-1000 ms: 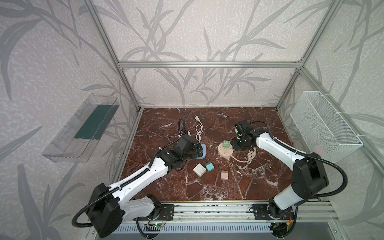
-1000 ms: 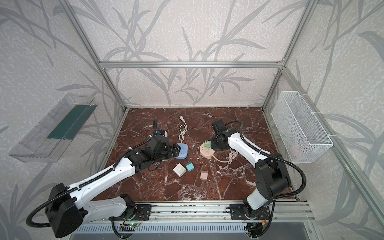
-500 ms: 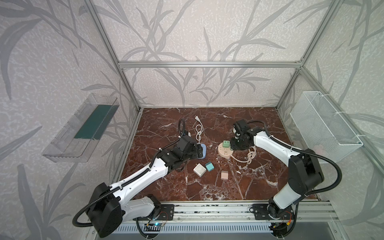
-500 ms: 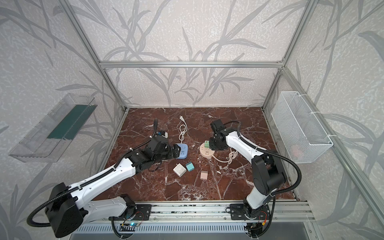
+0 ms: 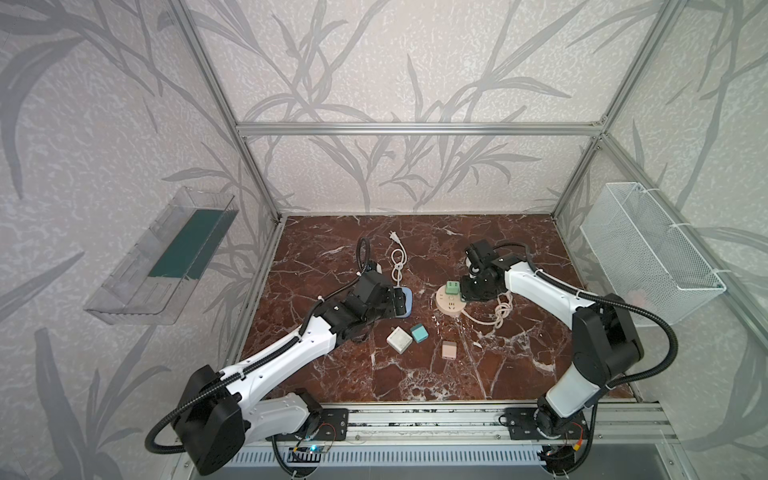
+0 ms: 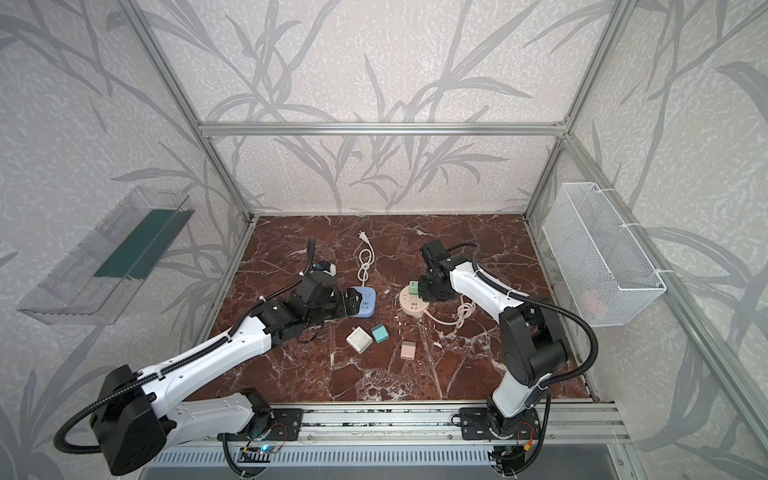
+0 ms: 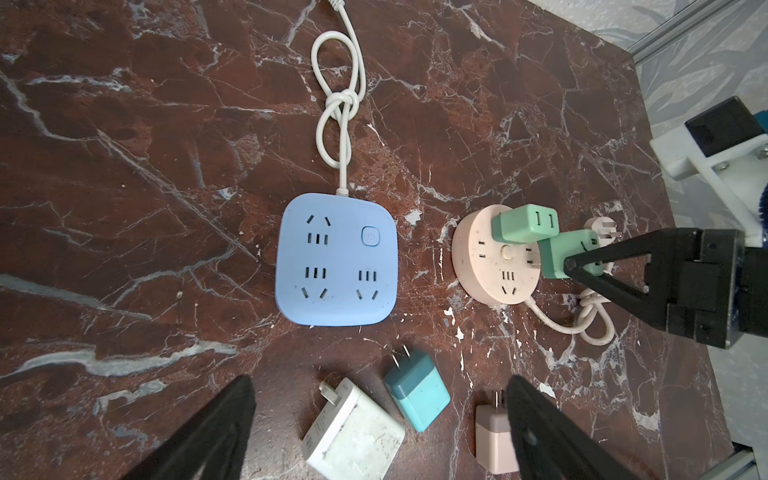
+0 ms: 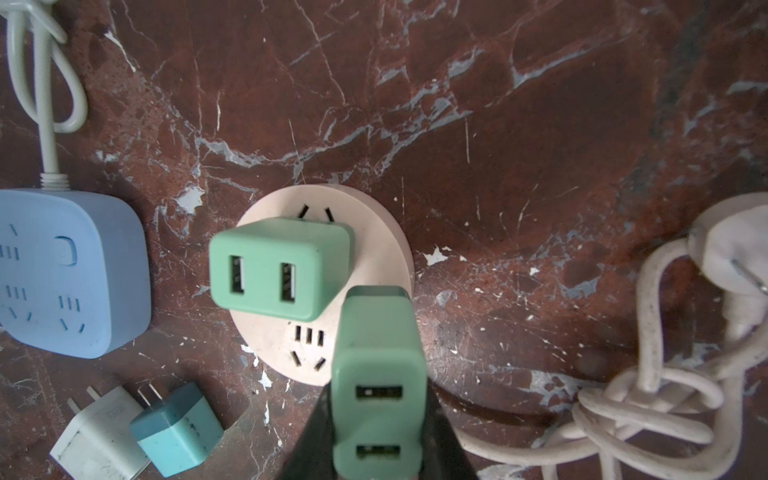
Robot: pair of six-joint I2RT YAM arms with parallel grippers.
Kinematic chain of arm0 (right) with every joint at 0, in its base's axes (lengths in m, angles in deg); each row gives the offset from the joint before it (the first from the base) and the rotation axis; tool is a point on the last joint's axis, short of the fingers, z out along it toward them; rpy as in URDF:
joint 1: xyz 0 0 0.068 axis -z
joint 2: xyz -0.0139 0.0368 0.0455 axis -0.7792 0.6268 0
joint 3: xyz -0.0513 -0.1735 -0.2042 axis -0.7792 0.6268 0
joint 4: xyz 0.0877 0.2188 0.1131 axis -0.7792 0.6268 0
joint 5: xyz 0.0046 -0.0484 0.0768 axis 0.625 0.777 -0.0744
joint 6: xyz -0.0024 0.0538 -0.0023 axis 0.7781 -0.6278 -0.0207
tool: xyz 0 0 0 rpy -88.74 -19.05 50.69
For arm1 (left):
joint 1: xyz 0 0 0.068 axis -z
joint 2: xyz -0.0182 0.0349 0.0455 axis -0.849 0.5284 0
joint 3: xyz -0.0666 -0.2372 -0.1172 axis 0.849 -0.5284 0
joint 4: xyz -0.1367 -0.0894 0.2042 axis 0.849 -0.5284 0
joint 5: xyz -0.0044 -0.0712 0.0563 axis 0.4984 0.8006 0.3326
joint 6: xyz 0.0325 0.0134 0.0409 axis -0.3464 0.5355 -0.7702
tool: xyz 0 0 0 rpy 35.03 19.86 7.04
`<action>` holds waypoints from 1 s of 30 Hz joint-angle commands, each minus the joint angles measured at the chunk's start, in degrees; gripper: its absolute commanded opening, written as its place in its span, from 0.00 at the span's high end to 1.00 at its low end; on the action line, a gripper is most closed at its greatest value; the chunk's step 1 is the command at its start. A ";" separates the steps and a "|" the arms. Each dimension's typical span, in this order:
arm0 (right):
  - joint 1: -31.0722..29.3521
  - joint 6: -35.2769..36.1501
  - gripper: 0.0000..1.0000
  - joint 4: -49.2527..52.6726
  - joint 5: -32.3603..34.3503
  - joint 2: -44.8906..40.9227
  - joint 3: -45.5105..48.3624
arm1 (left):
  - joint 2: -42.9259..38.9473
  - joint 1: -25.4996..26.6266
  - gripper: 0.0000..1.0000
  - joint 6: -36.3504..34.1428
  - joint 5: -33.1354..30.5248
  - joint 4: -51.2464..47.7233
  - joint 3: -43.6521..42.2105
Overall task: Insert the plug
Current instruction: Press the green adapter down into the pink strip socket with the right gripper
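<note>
My right gripper point(image 8: 379, 399) is shut on a green plug point(image 8: 378, 386) with two USB ports facing the wrist camera. It holds the plug over the edge of the round pink power strip point(image 8: 374, 249) point(image 5: 449, 303); the plug's prongs are hidden. A second green plug point(image 8: 274, 270) point(image 7: 525, 223) stands inserted in that strip beside it. My left gripper point(image 7: 379, 379) point(image 5: 399, 301) is open above the table by the blue square power strip point(image 7: 336, 259), holding nothing.
Loose white point(image 7: 353, 432), teal point(image 7: 419, 392) and pink point(image 7: 492, 436) plugs lie in front of the strips. The round strip's knotted cord point(image 5: 500, 309) lies to its right, the blue strip's cable point(image 5: 399, 257) behind. A wire basket point(image 5: 648, 253) hangs on the right wall.
My right gripper with the green plug has shifted slightly left towards the round strip. The left arm has hardly moved.
</note>
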 commanded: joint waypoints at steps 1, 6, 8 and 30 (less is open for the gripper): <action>0.37 -0.59 1.00 -0.57 0.99 0.96 -0.90 | -0.26 0.20 0.08 -0.09 -1.18 0.36 -1.00; 0.46 -0.76 1.00 -0.73 1.21 0.96 -0.80 | -0.74 0.19 0.08 -0.09 -1.55 0.27 -1.19; 0.48 -0.68 1.00 -0.89 1.03 2.83 -0.69 | -0.87 0.16 0.08 -0.14 -1.55 0.07 -1.19; -1.07 0.19 1.00 5.13 5.82 4.14 -3.45 | -1.18 0.11 0.08 -0.36 -1.93 1.05 -2.67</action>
